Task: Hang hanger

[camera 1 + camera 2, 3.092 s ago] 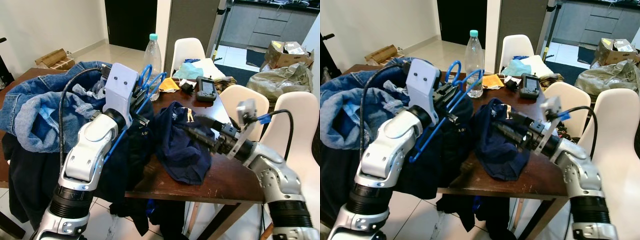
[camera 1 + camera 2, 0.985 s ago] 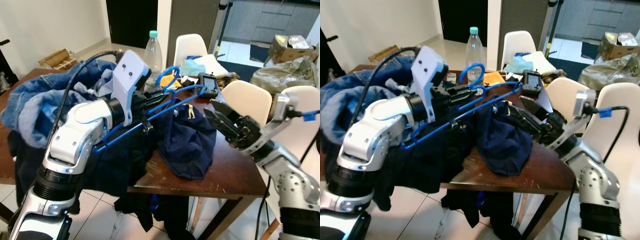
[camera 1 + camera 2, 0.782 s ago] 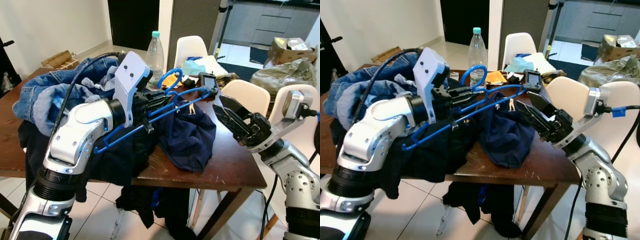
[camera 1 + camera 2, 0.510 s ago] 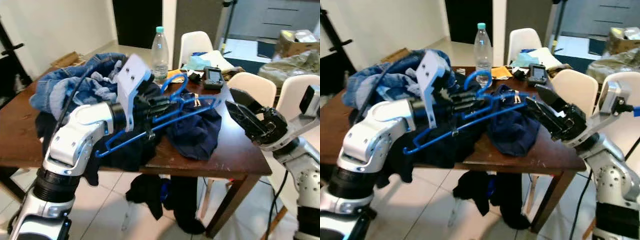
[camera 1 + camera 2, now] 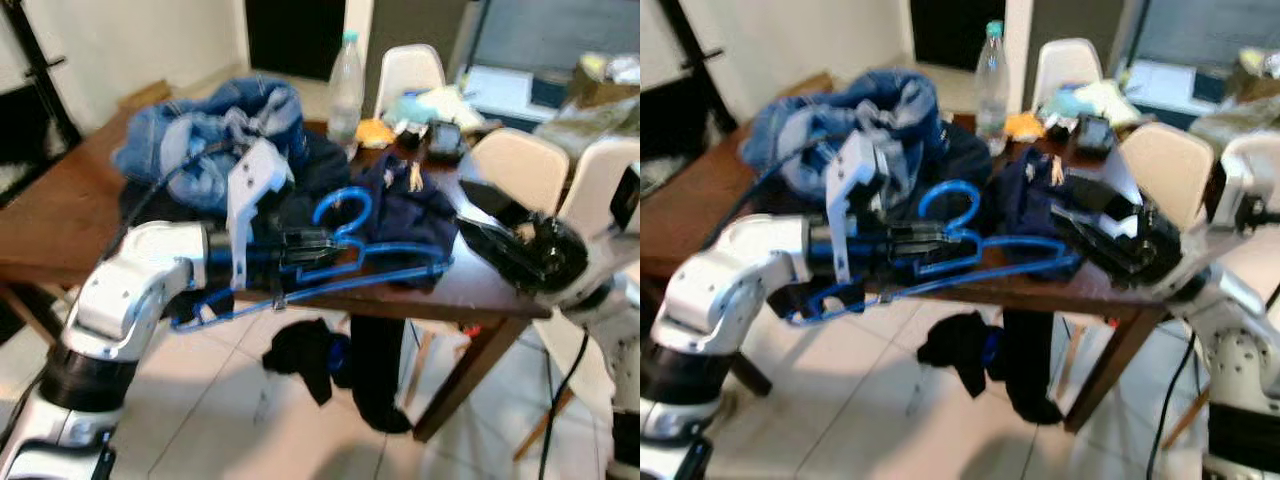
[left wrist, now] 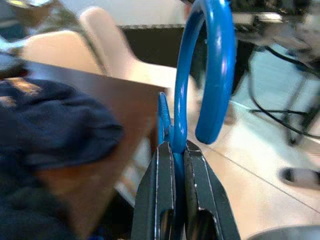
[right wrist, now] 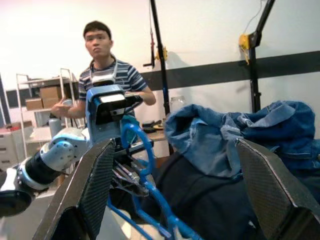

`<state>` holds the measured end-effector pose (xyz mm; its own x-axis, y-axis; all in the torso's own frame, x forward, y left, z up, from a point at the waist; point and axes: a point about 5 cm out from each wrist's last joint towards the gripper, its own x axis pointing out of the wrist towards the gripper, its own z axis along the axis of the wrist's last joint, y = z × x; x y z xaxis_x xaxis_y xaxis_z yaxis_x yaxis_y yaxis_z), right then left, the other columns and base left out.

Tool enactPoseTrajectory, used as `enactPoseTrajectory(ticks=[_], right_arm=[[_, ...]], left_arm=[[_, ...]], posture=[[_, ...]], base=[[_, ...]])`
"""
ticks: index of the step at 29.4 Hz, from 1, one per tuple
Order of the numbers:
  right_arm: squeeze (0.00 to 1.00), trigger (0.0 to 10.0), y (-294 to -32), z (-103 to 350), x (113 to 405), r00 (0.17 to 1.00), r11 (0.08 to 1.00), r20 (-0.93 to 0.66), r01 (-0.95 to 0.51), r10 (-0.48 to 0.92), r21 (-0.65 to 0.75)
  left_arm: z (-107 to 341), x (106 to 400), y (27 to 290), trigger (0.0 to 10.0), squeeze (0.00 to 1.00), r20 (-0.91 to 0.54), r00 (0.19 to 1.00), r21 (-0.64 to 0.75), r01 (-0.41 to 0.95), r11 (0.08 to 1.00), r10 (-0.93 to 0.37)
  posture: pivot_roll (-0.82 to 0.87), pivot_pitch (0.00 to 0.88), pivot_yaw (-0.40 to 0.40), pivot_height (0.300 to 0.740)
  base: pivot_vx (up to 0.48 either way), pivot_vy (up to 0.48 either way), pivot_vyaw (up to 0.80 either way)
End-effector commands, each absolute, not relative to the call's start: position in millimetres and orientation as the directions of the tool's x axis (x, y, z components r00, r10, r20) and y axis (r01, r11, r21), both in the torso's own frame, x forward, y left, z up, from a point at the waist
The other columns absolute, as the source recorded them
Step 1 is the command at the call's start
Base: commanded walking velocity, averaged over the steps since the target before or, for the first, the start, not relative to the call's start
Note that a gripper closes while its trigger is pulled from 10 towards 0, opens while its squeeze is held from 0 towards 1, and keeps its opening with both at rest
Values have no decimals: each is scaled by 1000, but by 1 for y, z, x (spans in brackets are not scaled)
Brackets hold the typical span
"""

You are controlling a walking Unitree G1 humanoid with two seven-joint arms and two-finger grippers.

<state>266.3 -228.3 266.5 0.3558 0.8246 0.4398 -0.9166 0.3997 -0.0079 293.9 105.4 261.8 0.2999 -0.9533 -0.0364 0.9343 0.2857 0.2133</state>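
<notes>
The left gripper (image 5: 318, 250) still pinches the blue hanger (image 5: 350, 262) at its hook's base, now lower, out past the worktop (image 5: 40, 225) edge. The right gripper (image 5: 500, 235), fingers spread, hovers just beside the hanger's far tip.

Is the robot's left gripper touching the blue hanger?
Touching. The left wrist view shows the left gripper with its jaws pinched on the blue hanger just below its hook.

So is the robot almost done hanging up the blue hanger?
Not yet. Done: the left gripper is shut on the blue hanger, holding it off the table. In hand: carrying it, with the right gripper open beside it. Left: hooking it onto something.
</notes>
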Motion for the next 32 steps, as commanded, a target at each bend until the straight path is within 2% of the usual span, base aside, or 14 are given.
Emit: enactPoseTrajectory(ticks=[1,6,8,11,14,16,19,21,22,23,24,26,27,32], right_arm=[[0,10000,-227,273,263,317,368,407,-929,856,-50],[0,10000,-224,278,261,281,330,350,-940,894,-89],[0,10000,-219,281,259,231,271,258,-954,938,-131],[0,10000,-217,281,259,213,247,220,-958,952,-143],[0,10000,-208,277,258,163,176,89,-971,983,-162],[0,10000,-205,275,258,157,162,42,-973,987,-166],[0,10000,-200,266,261,163,148,-74,-973,984,-175],[0,10000,-200,266,261,163,148,-74,-973,984,-175],[0,10000,-198,263,267,204,180,-110,-965,973,-193],[0,10000,-198,263,267,204,180,-110,-965,973,-193],[0,10000,-196,256,278,275,243,-147,-948,950,-206],[0,10000,-196,256,278,275,243,-147,-948,950,-206],[0,10000,-195,251,284,316,278,-171,-937,933,-213],[0,10000,-188,239,283,293,259,-205,-949,934,-177]], left_arm=[[261,292,109,10000,0,-59,266,203,947,249,-962],[258,291,114,10000,0,-87,234,197,957,214,-968],[257,287,118,10000,0,-119,182,195,968,156,-976],[257,286,119,10000,0,-129,162,192,972,136,-978],[255,282,125,10000,0,-155,116,191,978,85,-981],[254,281,127,10000,0,-161,102,194,979,70,-982],[251,279,132,10000,0,-177,77,208,977,39,-981],[251,279,132,10000,0,-177,77,208,977,39,-981],[248,280,135,10000,0,-190,73,222,975,29,-979],[248,280,135,10000,0,-190,73,222,975,29,-979],[245,283,138,10000,0,-194,97,251,967,46,-976],[245,283,138,10000,0,-194,97,251,967,46,-976],[243,286,140,10000,0,-192,117,269,961,62,-974],[237,289,140,10000,0,-159,160,300,948,107,-974]], posture=[[143,5,-3,740],[142,3,-1,740],[143,1,1,740],[143,1,1,740],[144,3,5,740],[144,3,5,740],[144,3,5,740],[144,3,5,740],[140,4,7,740],[140,4,7,740],[138,4,7,740],[138,4,7,740],[139,4,7,740],[139,4,7,740]], base=[[-304,0,0],[-307,0,0],[-311,0,0],[-314,0,0],[-101,0,0],[0,0,0],[0,0,0],[0,0,0],[0,0,0],[0,0,0],[0,0,0],[0,0,0],[0,0,0],[0,0,-646]])
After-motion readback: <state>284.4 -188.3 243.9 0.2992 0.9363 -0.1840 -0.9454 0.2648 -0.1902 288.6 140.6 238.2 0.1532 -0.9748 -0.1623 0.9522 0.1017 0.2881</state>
